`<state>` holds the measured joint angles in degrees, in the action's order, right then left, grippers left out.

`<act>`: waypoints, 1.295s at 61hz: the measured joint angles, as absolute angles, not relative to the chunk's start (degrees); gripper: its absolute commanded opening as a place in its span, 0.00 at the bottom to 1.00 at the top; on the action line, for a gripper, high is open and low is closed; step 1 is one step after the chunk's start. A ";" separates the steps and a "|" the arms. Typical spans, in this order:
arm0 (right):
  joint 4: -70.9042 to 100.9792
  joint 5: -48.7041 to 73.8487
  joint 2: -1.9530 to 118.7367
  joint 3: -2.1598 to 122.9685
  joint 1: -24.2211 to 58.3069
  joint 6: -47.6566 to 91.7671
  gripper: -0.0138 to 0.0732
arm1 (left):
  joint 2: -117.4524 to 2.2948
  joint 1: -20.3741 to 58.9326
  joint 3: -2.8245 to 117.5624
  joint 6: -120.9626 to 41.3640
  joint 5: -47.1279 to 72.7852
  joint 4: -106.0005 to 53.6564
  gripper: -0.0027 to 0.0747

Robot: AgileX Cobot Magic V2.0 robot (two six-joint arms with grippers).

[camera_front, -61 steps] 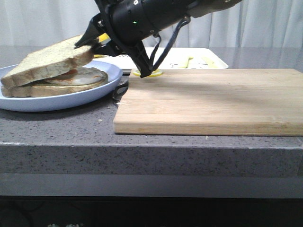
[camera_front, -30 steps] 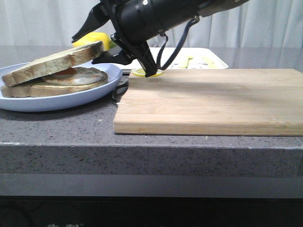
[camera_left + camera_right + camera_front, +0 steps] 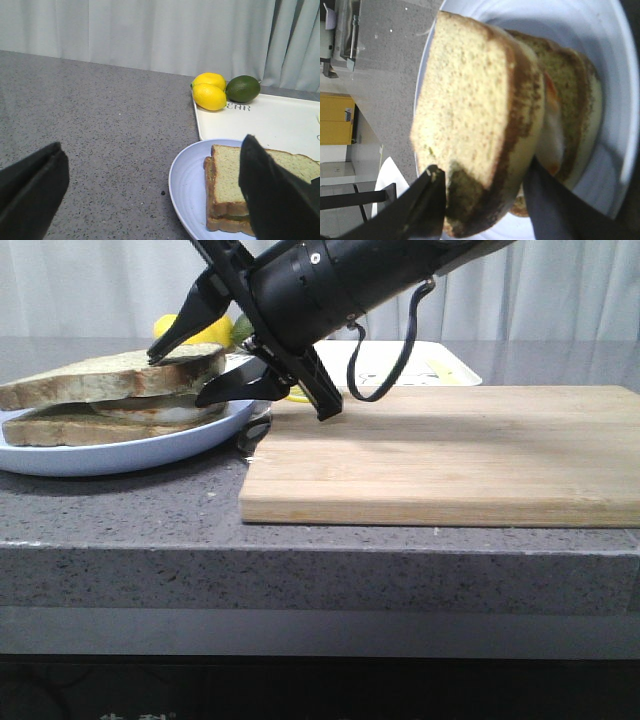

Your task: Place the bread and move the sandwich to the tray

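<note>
Bread (image 3: 115, 373): tan slice, brown crust, lying atop the egg on the blue plate (image 3: 150, 445) at counter's left edge.
Right gripper (image 3: 186, 372): fingers parted, straddling the slice's edge.
Left gripper (image 3: 150, 190): open, empty.
Counter (image 3: 150, 500): speckled grey; white curtains behind.

The worktop (image 3: 150, 505) is a grey speckled stone surface with a thick front edge. On its left side lies a light blue round plate (image 3: 120, 452). Just right of the plate lies a wooden cutting board (image 3: 450, 455), near the front edge. Behind the board, far from the edge, lies the white tray (image 3: 455, 368). Two lemons (image 3: 210, 91) and a dark green lime (image 3: 243, 88) rest at the tray's far left corner.
</note>
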<state>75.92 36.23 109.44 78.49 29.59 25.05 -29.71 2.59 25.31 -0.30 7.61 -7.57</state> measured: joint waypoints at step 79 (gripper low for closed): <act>32.36 62.08 82.06 78.49 13.61 15.96 0.09 | -29.71 2.59 25.31 -0.30 7.61 -7.57 0.90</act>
<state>32.36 62.08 82.06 78.49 13.61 15.96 -29.71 2.59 25.31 -0.30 7.61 -7.57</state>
